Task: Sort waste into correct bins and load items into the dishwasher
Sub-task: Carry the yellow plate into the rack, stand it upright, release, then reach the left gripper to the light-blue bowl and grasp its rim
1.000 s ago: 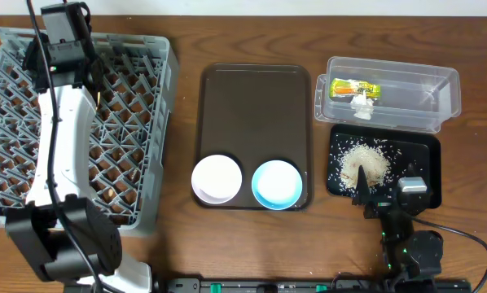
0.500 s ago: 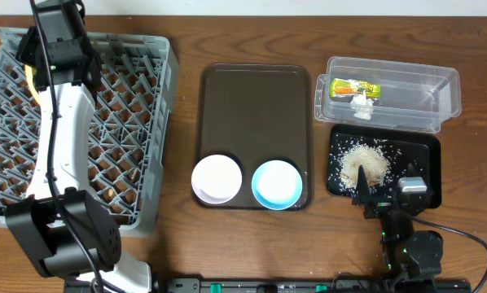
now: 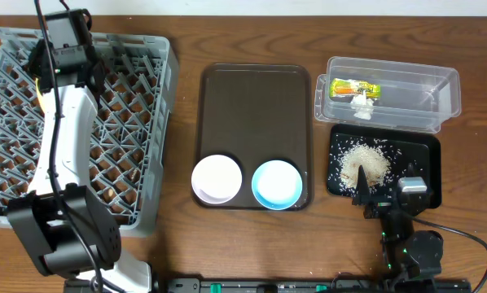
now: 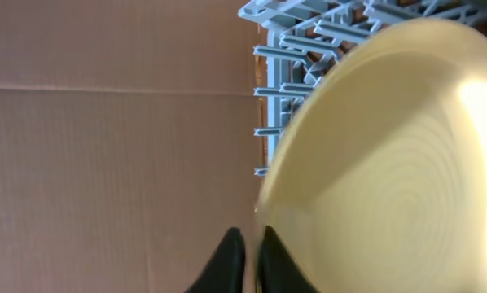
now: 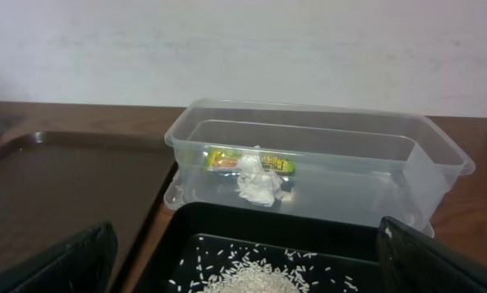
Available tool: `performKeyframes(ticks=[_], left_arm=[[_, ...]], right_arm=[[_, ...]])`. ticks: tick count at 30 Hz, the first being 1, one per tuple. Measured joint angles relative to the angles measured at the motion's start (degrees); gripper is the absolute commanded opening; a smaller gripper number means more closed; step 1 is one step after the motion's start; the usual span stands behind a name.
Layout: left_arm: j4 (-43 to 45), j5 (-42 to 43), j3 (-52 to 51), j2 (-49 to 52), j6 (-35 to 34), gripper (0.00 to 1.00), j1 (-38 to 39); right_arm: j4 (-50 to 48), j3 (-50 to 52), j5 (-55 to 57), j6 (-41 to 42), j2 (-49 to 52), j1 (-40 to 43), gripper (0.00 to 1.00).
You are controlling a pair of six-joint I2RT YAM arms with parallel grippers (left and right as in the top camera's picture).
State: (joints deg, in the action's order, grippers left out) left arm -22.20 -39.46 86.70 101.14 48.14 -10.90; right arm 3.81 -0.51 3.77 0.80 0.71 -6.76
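Observation:
My left gripper [image 4: 250, 244] is shut on the rim of the round yellow plate [image 4: 390, 179], holding it on edge over the far left corner of the grey dish rack [image 3: 138, 122]. From overhead only a sliver of the plate [image 3: 38, 81] shows beside the arm. My right gripper [image 5: 247, 268] is wide open and empty, raised well above the front edge of the black tray [image 3: 427, 146], which holds rice crumbs [image 3: 366, 163]. The clear tub [image 3: 439, 89] holds the green-and-orange wrapper [image 3: 353, 87] and the white scrap [image 3: 361, 106]. I cannot make out the chopsticks.
A white bowl [image 3: 217, 179] and a light blue bowl [image 3: 277, 184] sit at the near end of the dark brown serving tray [image 3: 256, 106], between the rack and the bins. A pale wall stands behind the tub in the right wrist view.
The left gripper has shifted slightly over the rack's far left corner with the plate in it. The right arm has not moved.

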Motion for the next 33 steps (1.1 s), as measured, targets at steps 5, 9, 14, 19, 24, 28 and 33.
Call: performKeyframes(ticks=[5,9,14,19,24,28,33], left_arm=[[0.0,0.17,0.0,0.0,-5.31,0.7,0.13],[-4.02,0.83,-0.07,-1.66,-16.39,0.83,0.87],[-13.57,6.99,-0.09,-8.2,-28.48,0.86,3.78],[-23.54,19.85,-0.09,-14.95,-35.95,0.86,9.84],[-32.54,38.99,-0.09,-17.33,-39.43,0.86,16.04],[-38.97,47.06,-0.59,-15.87,-44.41,0.93,19.06],[-40.3,54.21,-6.12,-12.22,-48.52,0.91,20.94]], right_arm=[[0.0,0.0,0.0,0.0,0.0,0.0,0.99],[-0.02,0.0,0.02,-0.02,0.02,0.0,0.99],[0.0,0.0,0.0,0.0,0.0,0.0,0.99],[0.0,0.0,0.0,0.0,0.0,0.0,0.99],[0.0,0.0,0.0,0.0,0.0,0.0,0.99],[0.0,0.0,0.0,0.0,0.0,0.0,0.99],[0.0,0.0,0.0,0.0,0.0,0.0,0.99]])
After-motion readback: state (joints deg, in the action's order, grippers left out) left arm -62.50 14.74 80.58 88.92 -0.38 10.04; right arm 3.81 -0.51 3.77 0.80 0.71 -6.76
